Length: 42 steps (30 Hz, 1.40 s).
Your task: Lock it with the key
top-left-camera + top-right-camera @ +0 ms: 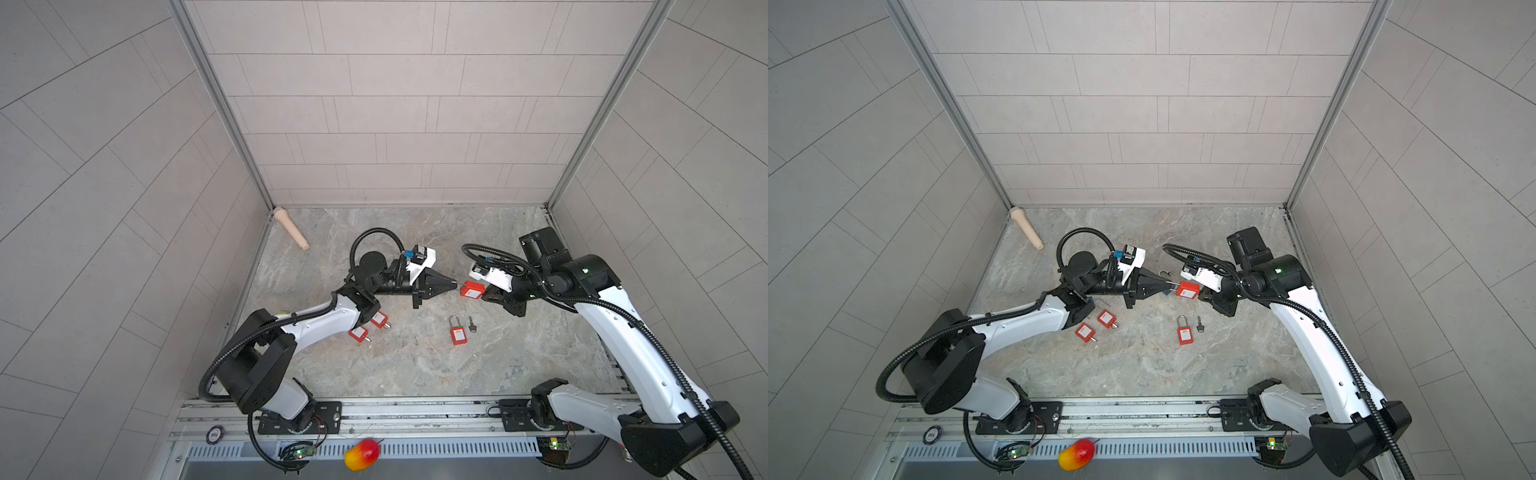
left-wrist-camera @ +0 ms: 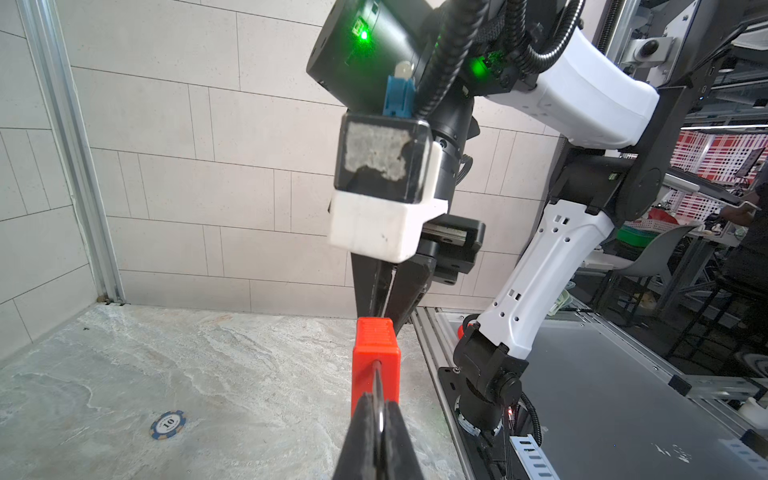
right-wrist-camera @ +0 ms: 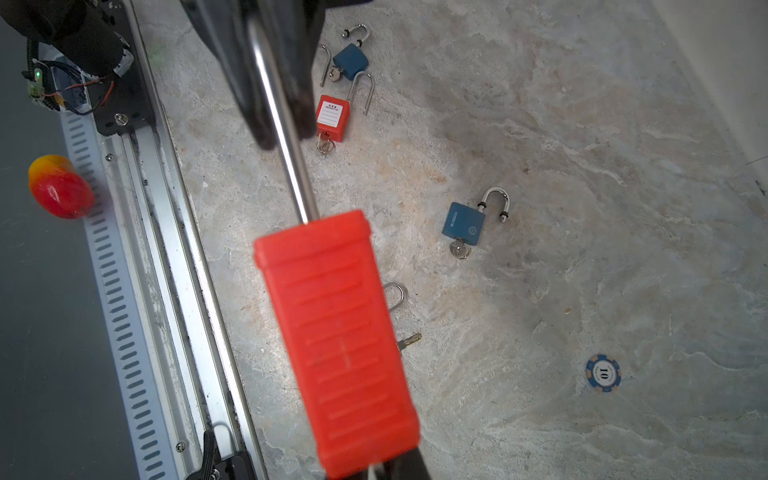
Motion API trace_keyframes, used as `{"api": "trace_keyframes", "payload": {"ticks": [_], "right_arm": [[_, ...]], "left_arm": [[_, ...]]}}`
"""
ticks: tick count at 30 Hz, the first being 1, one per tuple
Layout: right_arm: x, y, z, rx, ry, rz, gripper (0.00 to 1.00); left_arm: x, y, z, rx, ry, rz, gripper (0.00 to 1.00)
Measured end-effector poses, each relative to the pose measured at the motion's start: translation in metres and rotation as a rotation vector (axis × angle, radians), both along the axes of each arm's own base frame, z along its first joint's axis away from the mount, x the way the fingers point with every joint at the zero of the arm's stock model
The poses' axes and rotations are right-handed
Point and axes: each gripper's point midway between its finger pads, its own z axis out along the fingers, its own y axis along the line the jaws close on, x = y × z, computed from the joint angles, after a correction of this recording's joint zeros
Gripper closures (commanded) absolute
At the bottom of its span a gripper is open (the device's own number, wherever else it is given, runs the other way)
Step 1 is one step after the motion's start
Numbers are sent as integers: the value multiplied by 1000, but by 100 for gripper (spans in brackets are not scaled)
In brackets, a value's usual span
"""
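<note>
We see the red plastic padlock (image 1: 1187, 289) up in the air over the grey marble table (image 1: 374, 374), in the middle between the two arms. The left gripper (image 1: 1165, 284) is shut tight on the lock's shiny metal loop (image 3: 286, 145). We think it holds that end so the lock cannot spin or drop. The right gripper (image 1: 1202, 294) is at the other end, the flat bottom where the keyhole should be, and its jaws are squeezed narrow there. We think it is pinching the small silver key (image 3: 374, 467), but only a tiny shiny bit shows, so we are not sure. With one arm holding the lock and one arm on the key, a turn looks like the next job. From above we see the whole table, where another red padlock (image 1: 458, 336) lies flat with a small black key (image 1: 472, 324) just beside it. The right wrist view shows two blue padlocks (image 3: 465, 222) and a blue poker chip (image 3: 602, 373) that hardly show from above. The left wrist view shows the loop pressed right between the black fingers (image 2: 399, 440)
</note>
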Motion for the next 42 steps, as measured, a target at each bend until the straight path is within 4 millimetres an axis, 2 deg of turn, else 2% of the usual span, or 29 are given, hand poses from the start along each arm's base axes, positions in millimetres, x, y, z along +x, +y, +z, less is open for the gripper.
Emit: {"api": "trace_keyframes", "payload": {"ticks": [3,13,21,42], "right_arm": [[-6,1,-1,7,24,17,99],[-14,3,-5,21,36,42,100],[-16,14,-5,74,29,77,100],[-20,18,-14,124,92,91,100]], "left_arm": [[0,1,0,0,-15,-1,100],[2,6,-2,11,-11,-4,100],[2,20,-4,8,10,3,100],[2,26,-12,35,17,7,100]]}}
